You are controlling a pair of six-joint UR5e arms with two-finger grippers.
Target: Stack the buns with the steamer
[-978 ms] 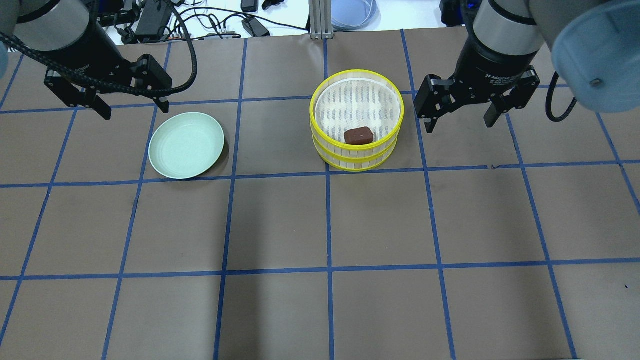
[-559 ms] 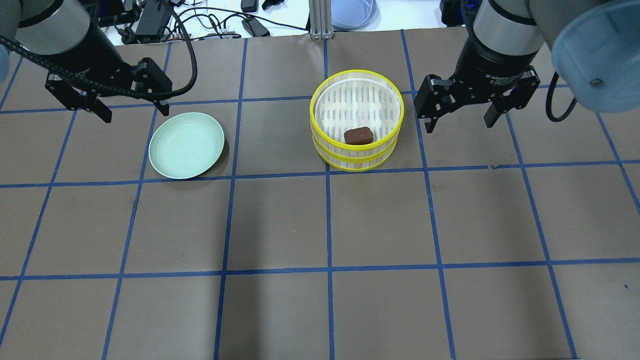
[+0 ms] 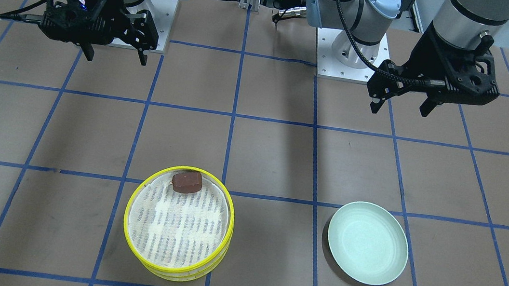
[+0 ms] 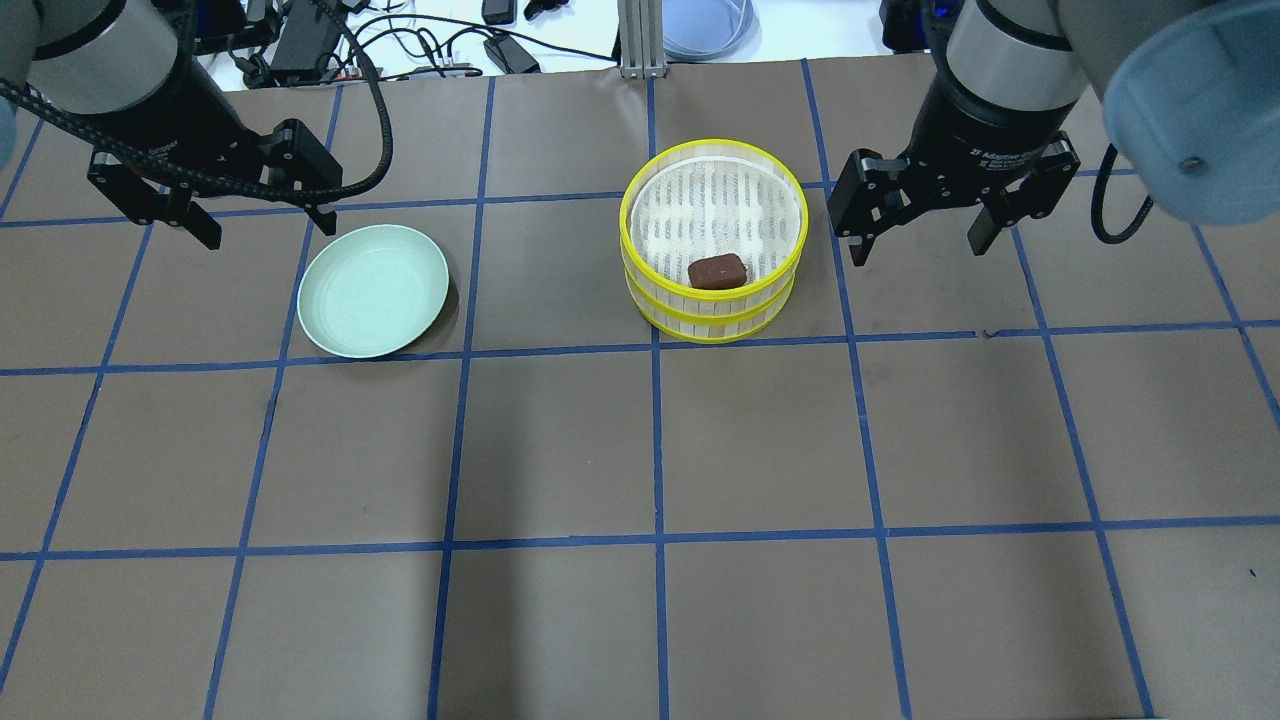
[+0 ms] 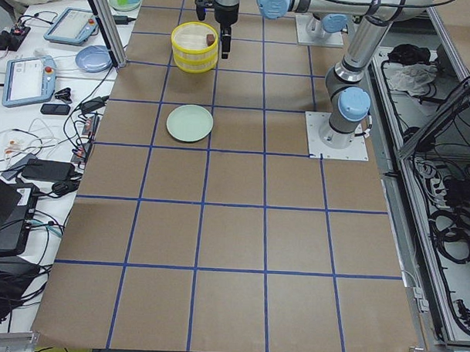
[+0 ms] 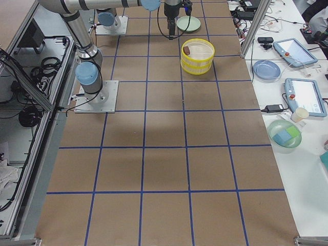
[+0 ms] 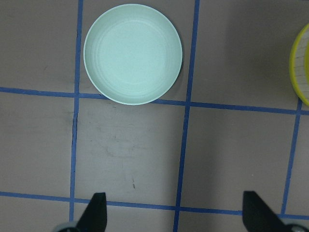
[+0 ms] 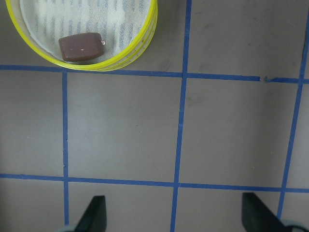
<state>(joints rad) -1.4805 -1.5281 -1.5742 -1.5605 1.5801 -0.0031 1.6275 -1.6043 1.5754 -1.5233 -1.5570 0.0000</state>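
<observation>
While the brown bun [image 4: 717, 271] lies inside the stacked steamer [image 4: 712, 314], the right gripper [image 4: 917, 250] hangs just beside the steamer, jaws spread and empty; the left gripper [image 4: 268, 231], jaws likewise spread, hangs past the plate [image 4: 372, 290], well apart from the steamer.

Robotics lab. Wide worktop [image 5: 233, 238] covered in brown paper and gridded with blue tape [image 4: 658, 450]. Two industrial robot arms [image 5: 352, 107], each bolted to a metal base plate [image 5: 358, 152]. Alongside, a white bench [image 6: 307, 169] with teach pendants [image 6: 305, 96], power bricks [image 5: 41, 169] and loose cables [image 5: 35, 150]. Aluminium frame post [image 4: 635, 40] at the far edge; bundled wiring [image 5: 449, 222] behind the rail.
</observation>
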